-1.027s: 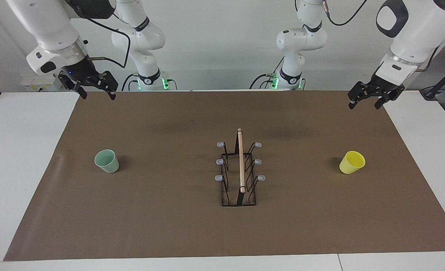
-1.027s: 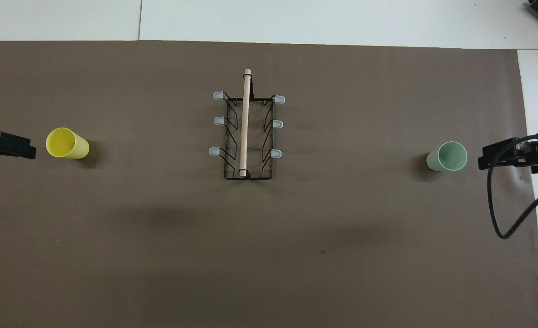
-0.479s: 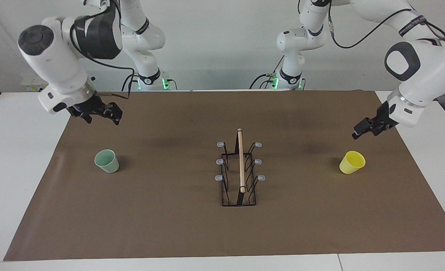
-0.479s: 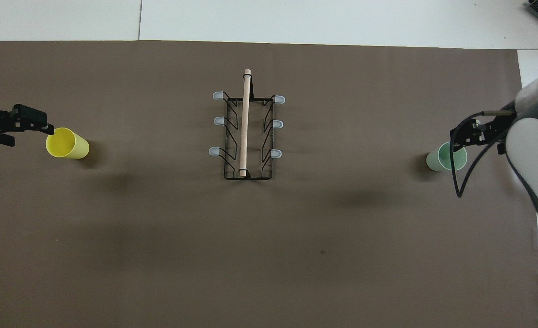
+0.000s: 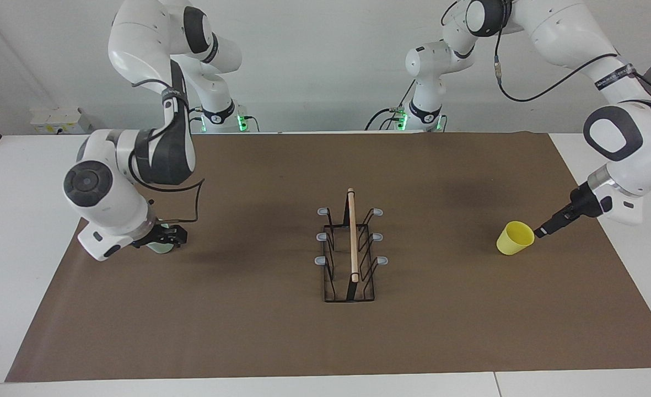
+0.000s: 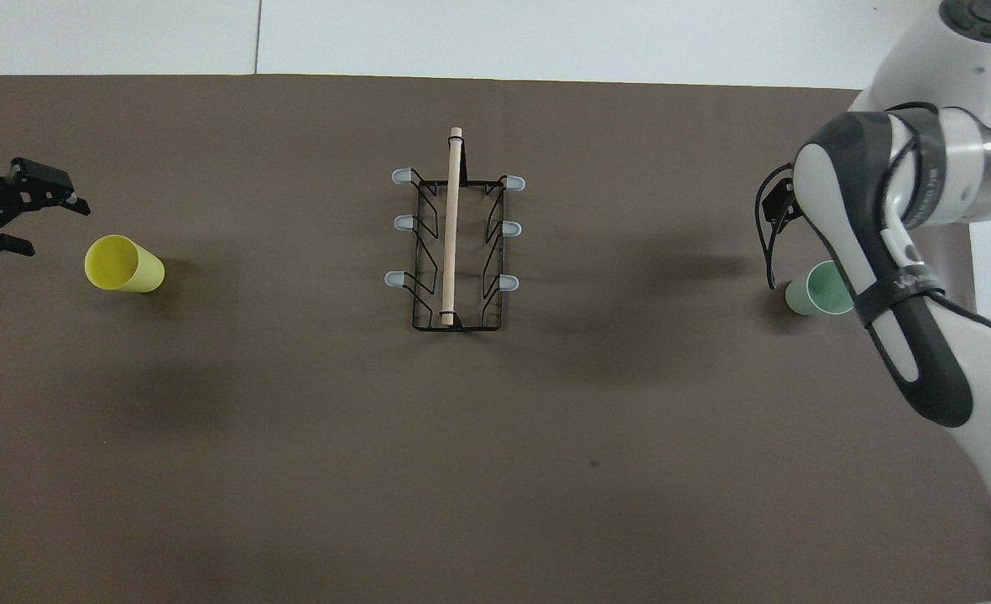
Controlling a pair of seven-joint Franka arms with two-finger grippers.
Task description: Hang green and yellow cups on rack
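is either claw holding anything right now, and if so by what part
Nothing is held. The right claw is open around the green cup, which stands on the table. The left claw is open beside the yellow cup, not gripping it.

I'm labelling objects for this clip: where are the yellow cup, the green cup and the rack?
yellow cup (image 5: 514, 237), facing view, on its outer wall below the rim.
green cup (image 6: 822, 288), overhead view, inside its open mouth.
rack (image 5: 353, 237), facing view, midway along its wooden top rod.
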